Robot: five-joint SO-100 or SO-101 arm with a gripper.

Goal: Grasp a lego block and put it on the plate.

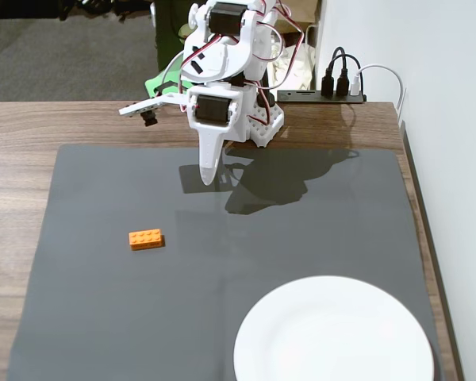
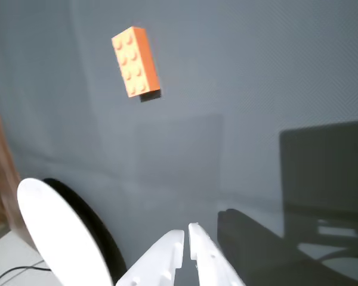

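An orange lego block (image 1: 146, 239) lies flat on the dark grey mat, left of centre in the fixed view; the wrist view shows the lego block (image 2: 135, 62) near its top left, studs up. The white plate (image 1: 333, 337) sits at the mat's front right, cut off by the bottom edge; in the wrist view the plate (image 2: 59, 235) appears at the lower left. My white gripper (image 1: 208, 176) hangs over the mat's far middle, fingers pointing down, shut with nothing between them. In the wrist view the gripper (image 2: 187, 229) is well short of the block.
The arm's base (image 1: 258, 119) stands at the far edge of the wooden table (image 1: 16, 182). A black USB hub (image 1: 321, 96) with cables lies behind it to the right. A white wall (image 1: 452, 119) borders the table's right side.
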